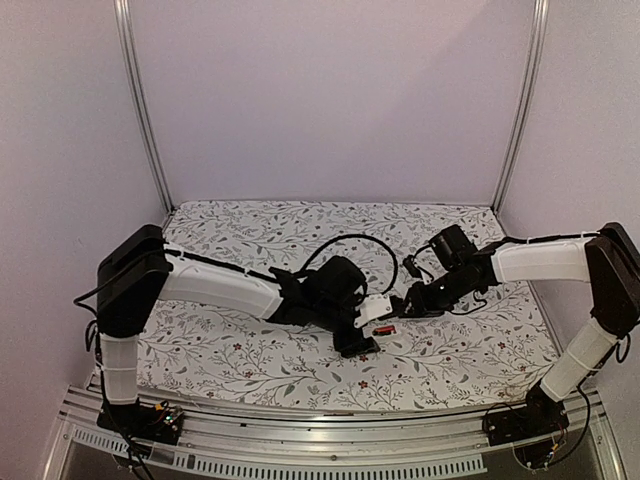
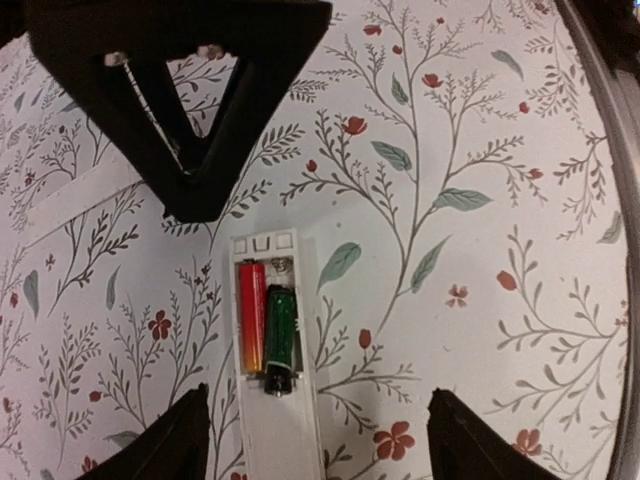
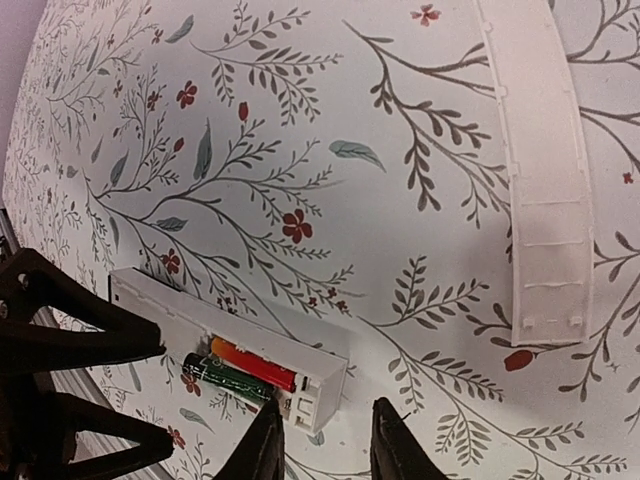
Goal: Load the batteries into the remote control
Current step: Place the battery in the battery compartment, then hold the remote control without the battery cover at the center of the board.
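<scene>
The white remote control (image 2: pixel 272 410) lies flat on the floral cloth with its battery slot facing up. A red-orange battery (image 2: pixel 252 315) lies down in the slot. Beside it the dark, black-ended battery (image 2: pixel 280 340) overhangs the slot's near edge. My left gripper (image 2: pixel 320 440) is open wide, straddling the remote's body without touching it. In the right wrist view the remote (image 3: pixel 170 310) and both batteries (image 3: pixel 250 368) show again. My right gripper (image 3: pixel 325 445) hangs narrowly open at the remote's slot end, one fingertip (image 3: pixel 265 440) by the dark battery's end, nothing between the jaws.
A loose white cover strip (image 3: pixel 545 180) lies on the cloth beyond the remote, seen also in the right wrist view. Both grippers meet mid-table (image 1: pixel 380 320). Metal frame posts (image 1: pixel 145 110) stand at the back corners.
</scene>
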Action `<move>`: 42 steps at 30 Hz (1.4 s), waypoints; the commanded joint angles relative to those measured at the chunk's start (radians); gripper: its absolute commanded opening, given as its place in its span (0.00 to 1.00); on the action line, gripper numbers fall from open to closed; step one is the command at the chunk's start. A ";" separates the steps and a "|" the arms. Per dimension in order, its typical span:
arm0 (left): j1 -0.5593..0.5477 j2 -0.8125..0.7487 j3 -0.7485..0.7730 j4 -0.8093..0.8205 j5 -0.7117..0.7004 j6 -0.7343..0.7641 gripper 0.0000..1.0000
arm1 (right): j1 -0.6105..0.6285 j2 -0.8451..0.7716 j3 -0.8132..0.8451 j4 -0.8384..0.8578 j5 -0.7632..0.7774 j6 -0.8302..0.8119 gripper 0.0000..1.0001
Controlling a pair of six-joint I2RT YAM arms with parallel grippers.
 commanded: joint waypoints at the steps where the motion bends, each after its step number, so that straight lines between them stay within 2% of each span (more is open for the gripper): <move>1: 0.056 -0.159 -0.131 0.059 0.073 -0.041 0.79 | 0.006 -0.052 0.035 -0.044 0.071 -0.008 0.30; 6: 0.105 -0.277 -0.328 0.157 0.022 -0.041 0.90 | 0.113 -0.098 0.019 0.043 0.077 0.045 0.31; 12: 0.100 -0.304 -0.439 0.260 0.054 -0.073 0.92 | 0.182 -0.062 0.040 0.106 0.105 0.126 0.26; 16: 0.086 -0.272 -0.454 0.319 0.015 -0.083 0.91 | 0.238 -0.017 0.087 0.015 0.280 0.146 0.31; 20: 0.077 -0.230 -0.464 0.406 -0.053 -0.082 0.84 | 0.286 0.004 0.104 -0.017 0.369 0.162 0.30; 24: 0.077 -0.219 -0.495 0.476 0.013 -0.072 0.70 | 0.321 0.008 0.102 -0.013 0.412 0.178 0.30; 35: 0.076 -0.156 -0.493 0.490 0.052 -0.076 0.70 | 0.336 0.026 0.087 0.021 0.428 0.182 0.23; 42: 0.076 -0.144 -0.498 0.513 0.084 -0.085 0.52 | 0.355 0.045 0.072 0.040 0.437 0.178 0.22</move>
